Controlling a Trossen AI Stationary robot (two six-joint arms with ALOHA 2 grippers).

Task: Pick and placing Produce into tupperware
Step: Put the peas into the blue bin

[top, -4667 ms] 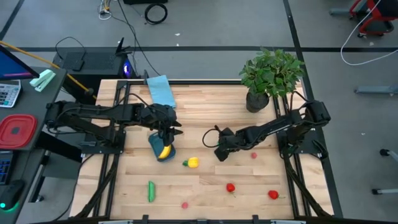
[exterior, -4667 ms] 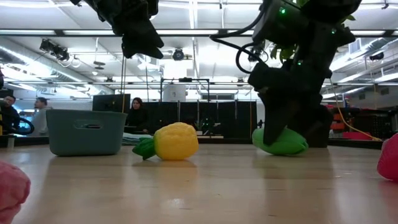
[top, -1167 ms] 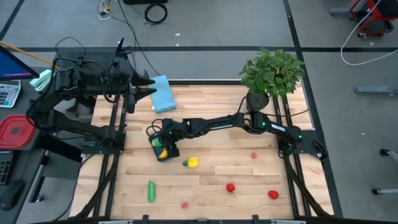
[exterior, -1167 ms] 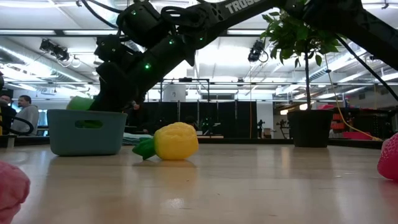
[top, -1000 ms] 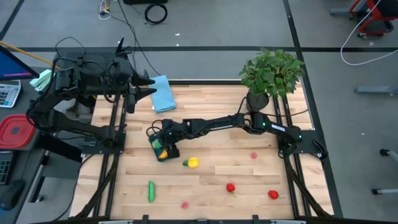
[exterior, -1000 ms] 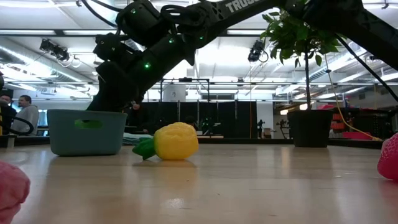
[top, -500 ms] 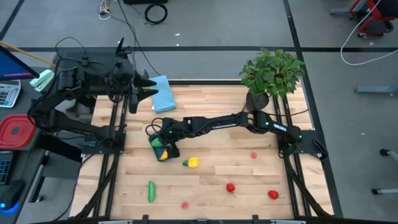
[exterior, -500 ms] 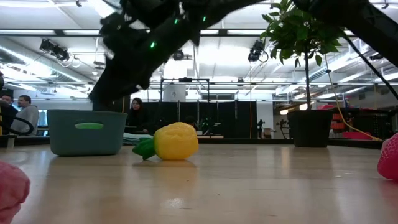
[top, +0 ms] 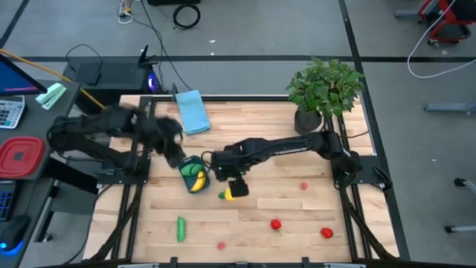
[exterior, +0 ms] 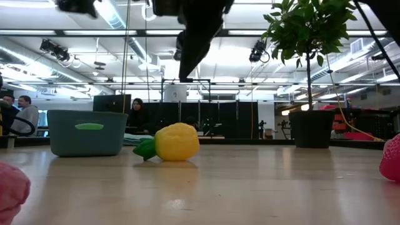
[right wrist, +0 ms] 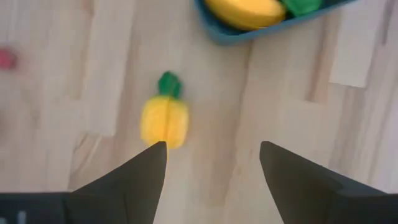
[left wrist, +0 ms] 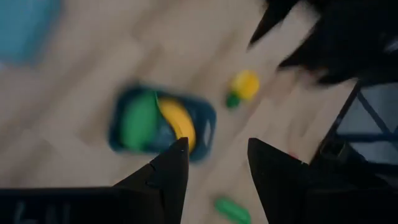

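My right gripper (top: pixel 231 184) is up off the table, just beside the tupperware (top: pixel 193 176) and over the yellow piece with green stem (top: pixel 227 195). Fingers (right wrist: pixel 134 180) spread wide, nothing between them. In the right wrist view the yellow piece (right wrist: pixel 164 118) lies on bare wood, close to the tub's rim (right wrist: pixel 231 35) but apart from it.

My left gripper (top: pixel 174 153) hangs off the tub's far-left corner, above the table. Fingers (left wrist: pixel 169 171) apart, empty. Its wrist view looks down into the tub (left wrist: pixel 206 127).

The tub sits left of table centre and holds the banana (top: pixel 196 181) and a green piece (top: pixel 191 170), side by side.

On the wood outside it: a long green piece (top: pixel 180 228) near the front-left, a red piece (top: pixel 275 224) and another red piece (top: pixel 326 233) front-right, two small pinkish ones (top: pixel 303 186) (top: pixel 221 243).

Potted plant (top: pixel 323 89) at the back-right corner, light blue cloth (top: pixel 192 110) at the back-left edge.
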